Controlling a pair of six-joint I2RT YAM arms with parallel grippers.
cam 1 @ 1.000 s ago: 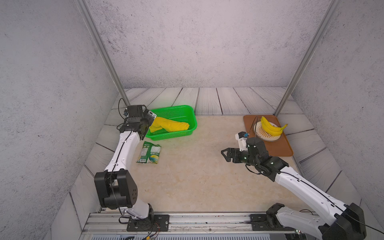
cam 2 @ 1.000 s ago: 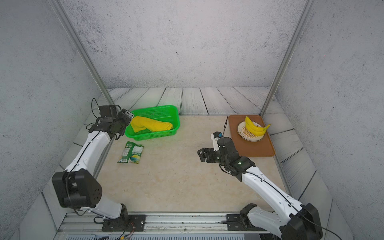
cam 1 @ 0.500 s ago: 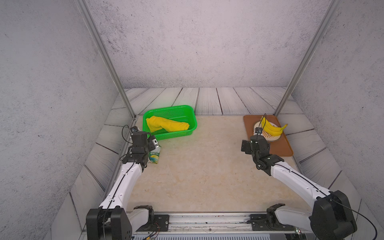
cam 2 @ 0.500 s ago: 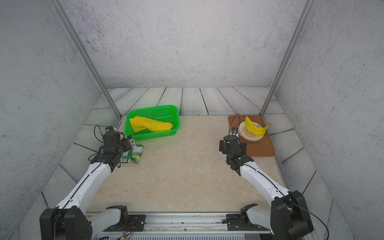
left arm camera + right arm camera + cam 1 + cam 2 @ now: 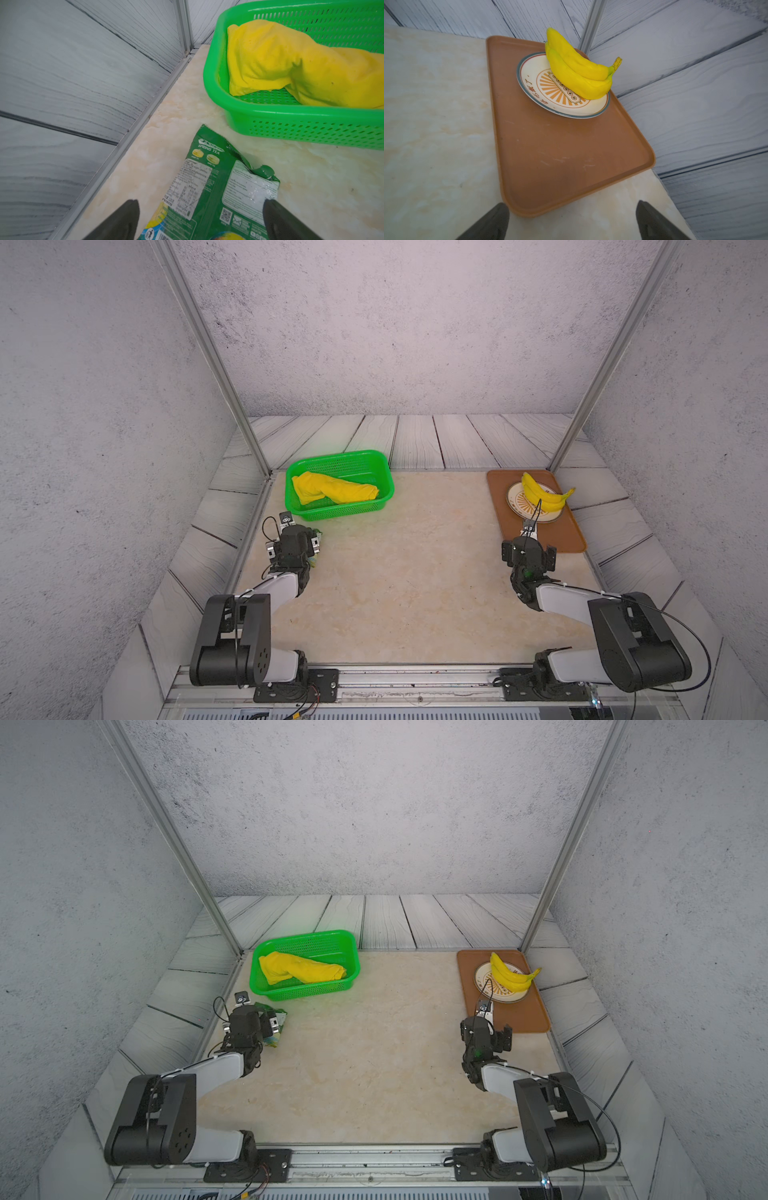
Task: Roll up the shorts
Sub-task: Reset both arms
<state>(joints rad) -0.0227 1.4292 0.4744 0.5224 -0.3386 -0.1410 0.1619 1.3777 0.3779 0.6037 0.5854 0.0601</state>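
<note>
Shorts (image 5: 332, 489): rolled in basket (image 5: 340, 511); we judge rolling finished.
Left gripper (image 5: 200, 202), right gripper (image 5: 572, 203): spread wide, empty.
Next: we rest.

In a top view the middle of the table (image 5: 407, 572) is free. The green basket (image 5: 340, 510) blocks the upper left, the brown tray (image 5: 565, 531) the right edge, and a packet (image 5: 207, 187) lies just below the basket.

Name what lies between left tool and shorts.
Left wrist view: from left tool, a green Spring Tea packet, then the green basket's wall, then shorts.
</note>
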